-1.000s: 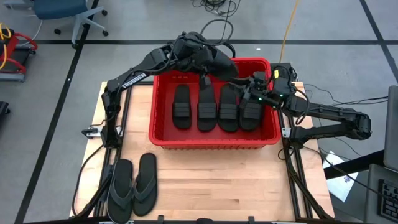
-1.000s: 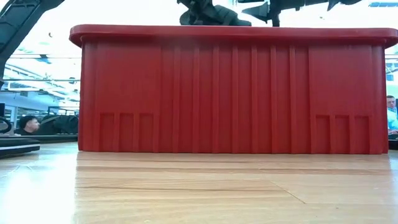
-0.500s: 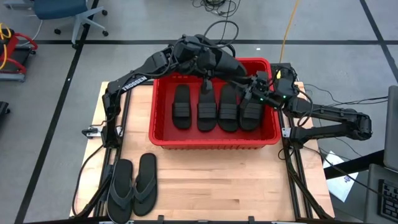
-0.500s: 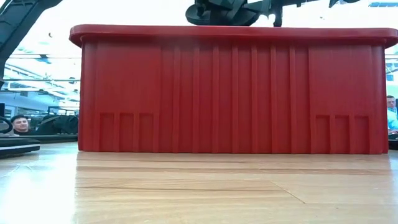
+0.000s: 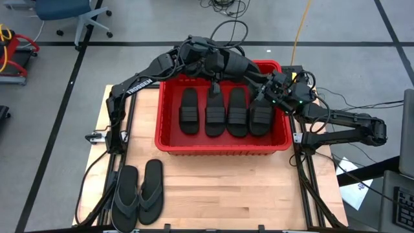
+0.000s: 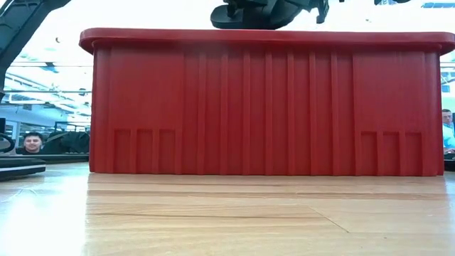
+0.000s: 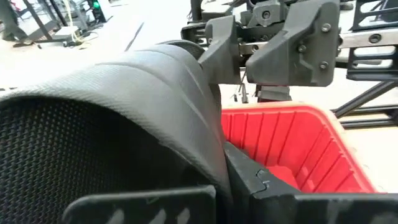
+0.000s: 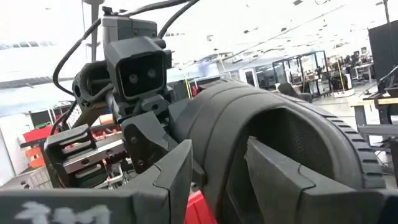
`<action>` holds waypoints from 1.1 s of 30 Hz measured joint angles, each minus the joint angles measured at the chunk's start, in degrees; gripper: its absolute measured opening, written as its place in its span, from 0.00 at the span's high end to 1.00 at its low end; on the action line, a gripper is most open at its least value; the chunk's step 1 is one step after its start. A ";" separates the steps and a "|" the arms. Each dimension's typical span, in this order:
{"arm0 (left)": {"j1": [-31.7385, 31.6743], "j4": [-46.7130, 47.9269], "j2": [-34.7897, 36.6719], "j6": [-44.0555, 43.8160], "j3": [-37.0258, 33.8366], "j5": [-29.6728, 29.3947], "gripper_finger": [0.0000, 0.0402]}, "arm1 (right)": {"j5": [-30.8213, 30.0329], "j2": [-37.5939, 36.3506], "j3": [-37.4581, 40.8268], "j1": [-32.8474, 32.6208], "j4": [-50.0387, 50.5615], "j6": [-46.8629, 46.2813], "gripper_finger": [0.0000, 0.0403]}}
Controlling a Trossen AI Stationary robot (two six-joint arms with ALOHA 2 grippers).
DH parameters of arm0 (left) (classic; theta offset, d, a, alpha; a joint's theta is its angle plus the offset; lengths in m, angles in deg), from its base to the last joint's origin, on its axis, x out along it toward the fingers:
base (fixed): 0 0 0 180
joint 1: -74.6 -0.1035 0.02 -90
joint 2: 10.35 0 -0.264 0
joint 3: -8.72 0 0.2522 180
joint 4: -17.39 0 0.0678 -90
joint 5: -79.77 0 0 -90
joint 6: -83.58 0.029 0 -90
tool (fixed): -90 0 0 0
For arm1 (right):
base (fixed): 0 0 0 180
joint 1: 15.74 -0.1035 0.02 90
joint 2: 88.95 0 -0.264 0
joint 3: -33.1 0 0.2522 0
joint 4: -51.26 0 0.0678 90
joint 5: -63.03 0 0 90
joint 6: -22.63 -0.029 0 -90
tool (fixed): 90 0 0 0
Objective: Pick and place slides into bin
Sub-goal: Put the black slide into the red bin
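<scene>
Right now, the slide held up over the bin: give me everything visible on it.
A black rubber slide with a wide ribbed band strap and a pebbled footbed, held in the air over the far rim of the red bin, above the four slides lying in a row inside. Both grippers are on it: the left gripper is shut on one end, and the right gripper has its fingers around the other end. It touches nothing else.

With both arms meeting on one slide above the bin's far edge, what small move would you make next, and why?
Probably draw the slide clear of the right gripper with the left gripper. It is shut on the held slide over the bin, while the right gripper has one finger under the strap and one over it, but is part open, so the slide can come away with the left. Four slides lie below; two flip-flops wait on the table.
</scene>
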 joint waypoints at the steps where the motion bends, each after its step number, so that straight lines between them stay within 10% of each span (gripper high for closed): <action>1: 0.00 0.17 0.00 -0.17 0.00 0.23 1.00 | -0.02 0.00 0.00 0.00 0.00 0.01 0.64; 13: -0.36 2.41 -0.43 -4.07 -0.11 0.83 1.00 | 0.92 -0.22 0.00 -1.33 5.96 8.58 0.64; 33: -8.59 19.62 -0.27 -15.37 -0.13 21.35 1.00 | -6.84 0.32 -12.86 -5.80 37.44 34.63 0.69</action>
